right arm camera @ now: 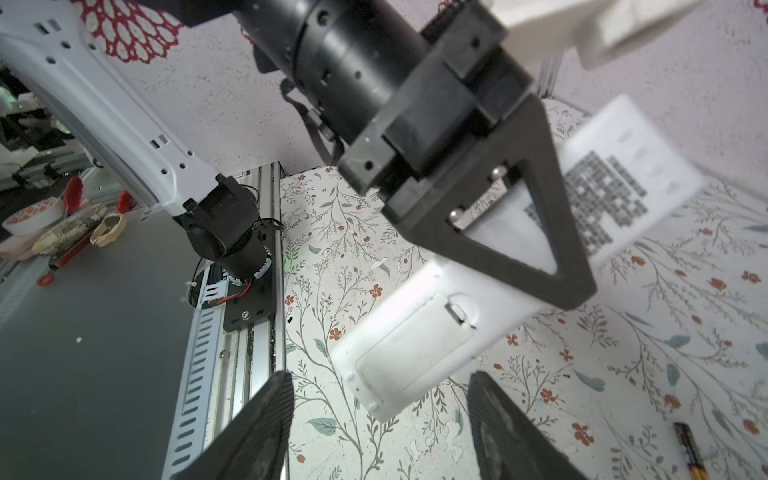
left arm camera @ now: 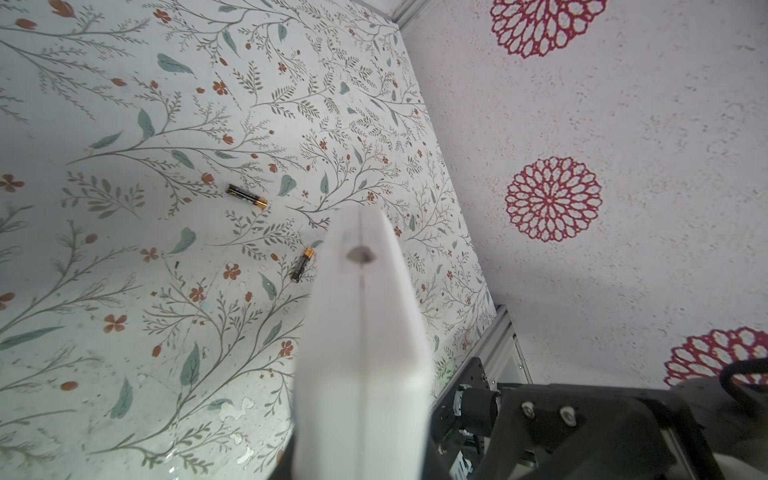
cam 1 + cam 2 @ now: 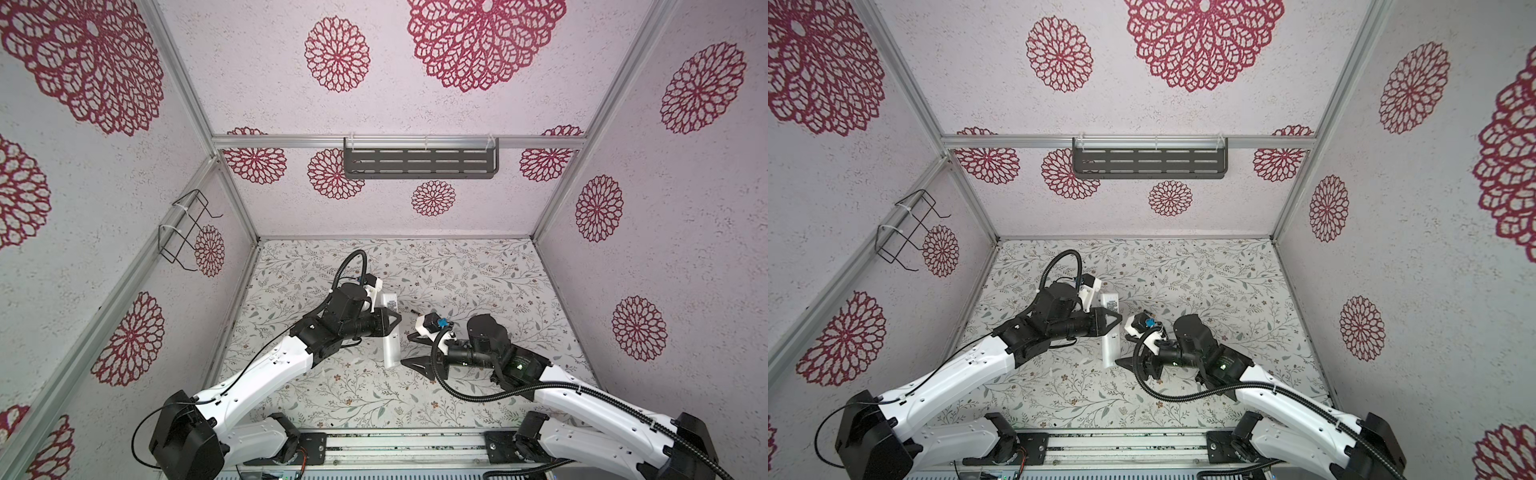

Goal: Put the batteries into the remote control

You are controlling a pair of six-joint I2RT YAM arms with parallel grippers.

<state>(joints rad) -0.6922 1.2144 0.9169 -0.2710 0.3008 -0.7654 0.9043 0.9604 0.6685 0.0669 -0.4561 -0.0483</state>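
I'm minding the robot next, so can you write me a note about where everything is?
Left gripper: shut on the remote control, back side up, off the table.
Right gripper: open, close to the remote's cover end, holding nothing.
First battery and second battery: loose on the table.
Done: remote gripped.
Left: open the battery cover, which looks shut, then load both batteries.
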